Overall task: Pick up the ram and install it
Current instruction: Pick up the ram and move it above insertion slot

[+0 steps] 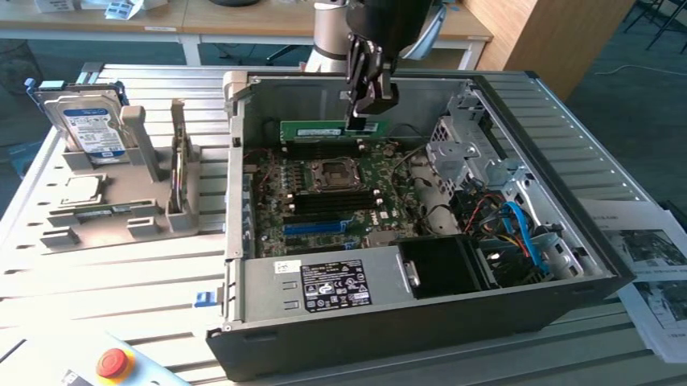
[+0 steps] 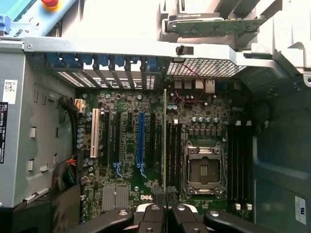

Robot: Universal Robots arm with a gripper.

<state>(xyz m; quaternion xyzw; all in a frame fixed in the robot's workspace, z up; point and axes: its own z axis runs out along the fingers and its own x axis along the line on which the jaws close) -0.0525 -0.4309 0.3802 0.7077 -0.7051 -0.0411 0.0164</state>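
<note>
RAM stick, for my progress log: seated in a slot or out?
Out: the fingers grip the RAM stick on edge, just above the slots beside the CPU socket.

The jaws hold the ram (image 1: 317,129) on edge above the motherboard (image 1: 371,186) inside the open computer case (image 1: 429,326).

- Arm (image 1: 359,24) cut off by exterior view's upper edge.
- Ram (image 1: 318,129): part between middle and one end covered by gripper (image 1: 363,122) clamped on it; label print too small to be read.
- Wrist view: ram (image 2: 165,145) seen edge-on as thin line, faces hidden; gripper (image 2: 165,211) cut off by picture edge.
- No contact between ram and memory slots (image 1: 325,149).
- Red-button box (image 1: 113,363) at near corner of table (image 1: 129,273) cut off.
- Papers (image 1: 649,265) at table's edge on exterior view's right cut off, print unreadable.
- Power supply label (image 1: 336,285): text too small.
</note>
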